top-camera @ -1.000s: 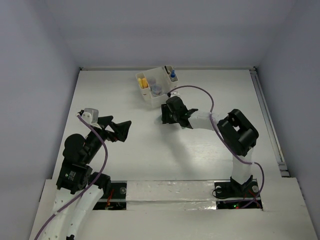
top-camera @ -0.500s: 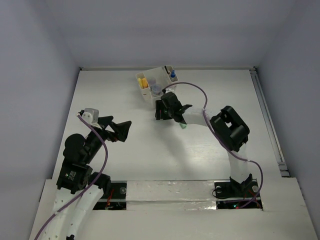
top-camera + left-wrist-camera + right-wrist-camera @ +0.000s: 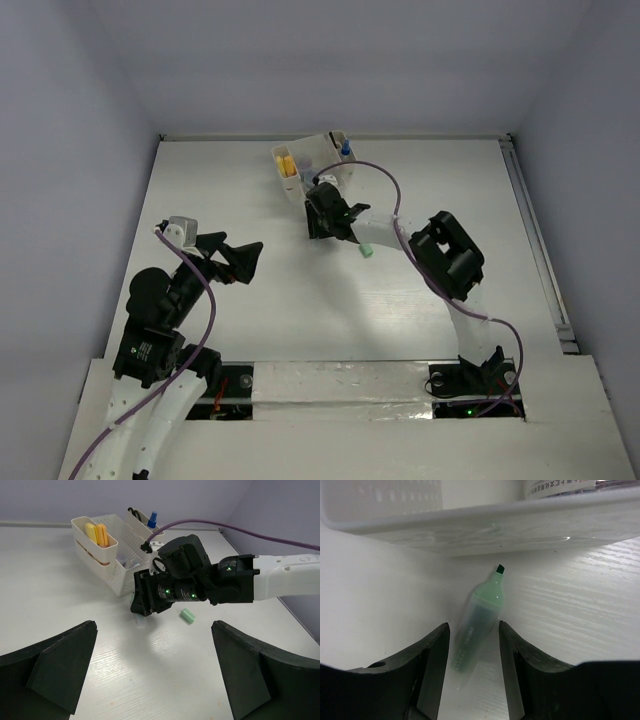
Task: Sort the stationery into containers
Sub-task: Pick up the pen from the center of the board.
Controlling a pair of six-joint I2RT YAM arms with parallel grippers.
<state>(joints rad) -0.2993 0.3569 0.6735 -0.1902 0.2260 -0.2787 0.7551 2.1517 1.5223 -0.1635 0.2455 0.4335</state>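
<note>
Two arms: only the right one is working; I have the left one parked.
Right gripper (image 3: 472, 626): jaws part-spread, one finger on either side of the light green marker (image 3: 477, 617). Thin gaps seem to remain, so I judge it is not pinched yet.
Marker: lying flat on the table (image 3: 580, 605) in the middle of the right wrist frame. It is uncapped, its dark tip pointing up-frame at the organizer (image 3: 470, 530) wall and stopping just short of it.
Why there: straddling the barrel crosswise gives me a square pinch, clear of the inked tip.
Green cap (image 3: 367, 250): small piece lying loose just right of centre in the top view, apart from the marker.
Organizer: upper middle of the top view, with the yellow and orange blocks (image 3: 287, 165) in its left compartment and the blue-capped bottle (image 3: 345, 150) in its far right one.
Right arm pose: reached forward and across to frame left, wrist dipped low at the organizer's near wall.
Left gripper (image 3: 152, 630): jaws spread wide, holding nothing, hovering lower left in the top view and aimed toward the work.
</note>
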